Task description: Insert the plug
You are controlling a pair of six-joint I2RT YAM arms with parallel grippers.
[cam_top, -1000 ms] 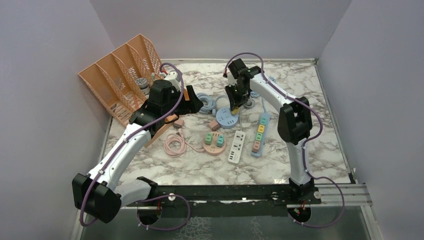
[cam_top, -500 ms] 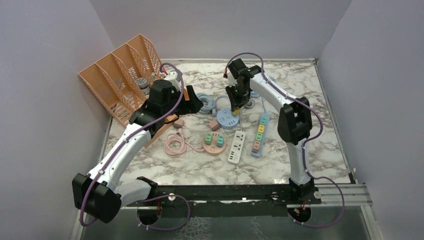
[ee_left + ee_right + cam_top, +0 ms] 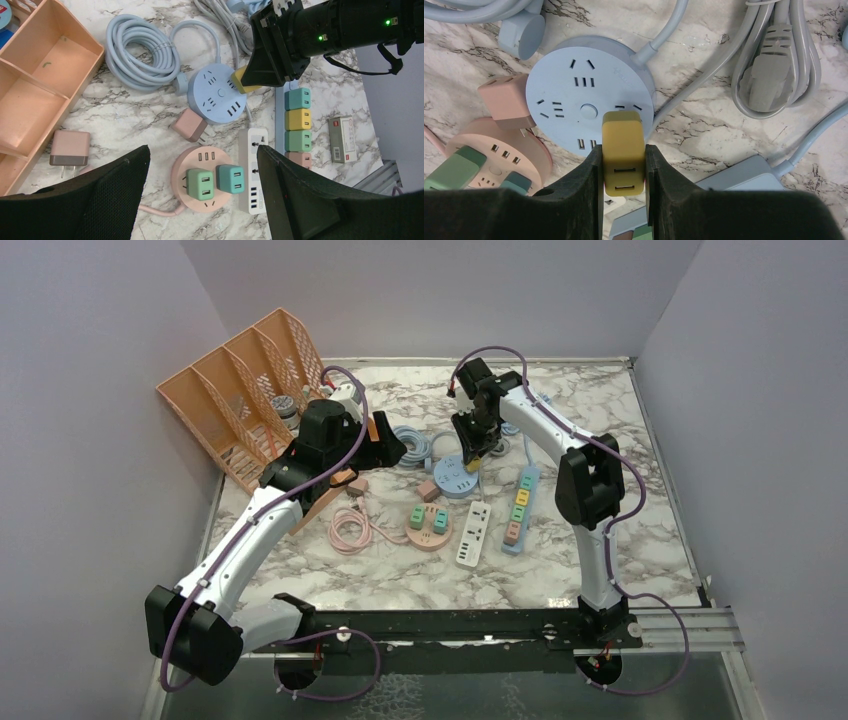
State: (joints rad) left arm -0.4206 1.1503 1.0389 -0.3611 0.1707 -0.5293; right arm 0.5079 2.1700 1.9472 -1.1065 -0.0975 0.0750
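Observation:
My right gripper (image 3: pixel 623 148) is shut on a yellow plug (image 3: pixel 623 127), a small block with two USB slots on its back. Its front end overlaps the near edge of the round blue power strip (image 3: pixel 574 95), close to a pair of slots; the prongs are hidden. From above, the right gripper (image 3: pixel 471 450) hangs over that blue strip (image 3: pixel 452 480) at mid-table. The left wrist view shows the yellow plug (image 3: pixel 241 80) at the strip's right rim. My left gripper (image 3: pixel 200 156) is open, hovering beside the orange rack with nothing between its fingers.
The round pink strip (image 3: pixel 206 156) carries a green and a teal adapter. Beside it lie a white strip (image 3: pixel 252 145) and a long blue strip (image 3: pixel 520 505) with coloured adapters. Loose pink adapters (image 3: pixel 189 124), cable coils (image 3: pixel 142 52) and an orange file rack (image 3: pixel 240 390) stand left.
The right gripper with the yellow plug has shifted very slightly above the blue strip. The left arm has not moved.

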